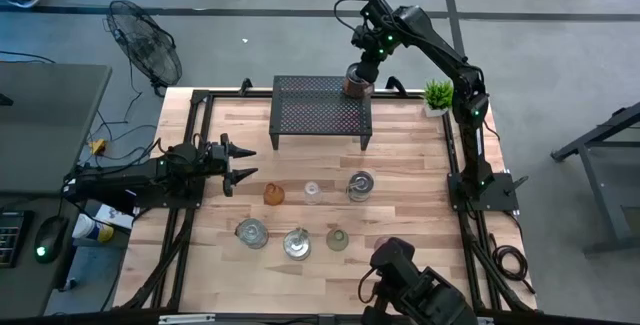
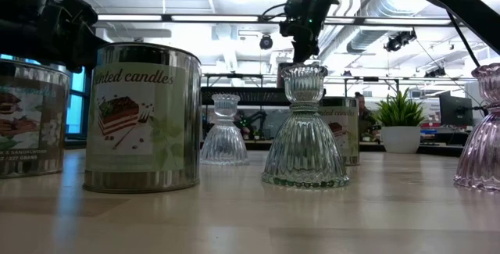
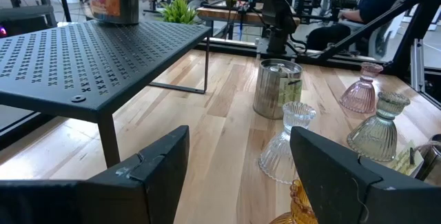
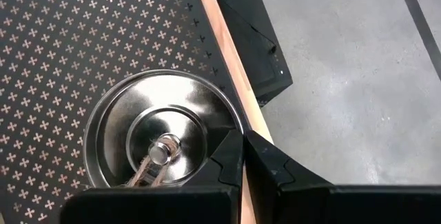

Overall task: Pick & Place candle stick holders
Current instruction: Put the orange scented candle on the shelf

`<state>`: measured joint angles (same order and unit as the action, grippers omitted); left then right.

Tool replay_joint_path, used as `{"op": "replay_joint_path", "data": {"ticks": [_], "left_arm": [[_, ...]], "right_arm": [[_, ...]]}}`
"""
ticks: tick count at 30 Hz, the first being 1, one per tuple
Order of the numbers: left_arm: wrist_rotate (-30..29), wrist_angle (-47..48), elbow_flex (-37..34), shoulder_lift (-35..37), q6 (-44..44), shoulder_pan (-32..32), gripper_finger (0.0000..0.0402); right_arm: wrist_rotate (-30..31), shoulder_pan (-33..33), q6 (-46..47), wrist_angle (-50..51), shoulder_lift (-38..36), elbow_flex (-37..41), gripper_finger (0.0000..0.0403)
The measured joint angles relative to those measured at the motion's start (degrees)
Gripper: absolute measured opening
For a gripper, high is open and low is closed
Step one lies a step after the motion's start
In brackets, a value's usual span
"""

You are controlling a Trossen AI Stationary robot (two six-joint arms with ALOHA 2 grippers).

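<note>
Standing on the black perforated rack (image 1: 320,113), at about 1 o'clock from table centre, is one silvery tin holder (image 1: 358,83); the right wrist view looks into it and shows a bare metal floor with a small metal wick tab at its centre (image 4: 162,151), nothing else inside. The right gripper (image 1: 366,57) is at this tin's rim, fingers (image 4: 270,162) closed on its thin wall.

Count on the wooden table (image 1: 400,255): seven holders in two rows at roughly 6 o'clock from centre. Far row: one amber-orange glass holder (image 1: 273,194), one clear ribbed glass holder (image 1: 311,193), one silvery tin (image 1: 360,186). Near row: two silvery tins, one pale green glass holder (image 1: 337,238), one pinkish glass holder. The pinkish glass holder (image 3: 362,96) shows in the left wrist view. Glass ones are bell-shaped with fluted skirts.

Left gripper (image 1: 242,163) sits at 9 o'clock, raised, fingers (image 3: 145,176) spread apart, empty, just short of the amber holder.

One potted plant (image 1: 437,96) at 2 o'clock.
</note>
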<state>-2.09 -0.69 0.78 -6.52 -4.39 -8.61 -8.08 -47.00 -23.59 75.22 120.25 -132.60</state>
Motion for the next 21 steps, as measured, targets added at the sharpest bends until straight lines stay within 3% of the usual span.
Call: {"op": "replay_joint_path", "data": {"ticks": [21], "left_arm": [[0.02, -0.01, 0.00, 0.01, 0.01, -0.01, 0.0248]], "right_arm": [[0.85, 0.02, -1.53, -1.38, 1.46, -0.11, 0.0000]]}}
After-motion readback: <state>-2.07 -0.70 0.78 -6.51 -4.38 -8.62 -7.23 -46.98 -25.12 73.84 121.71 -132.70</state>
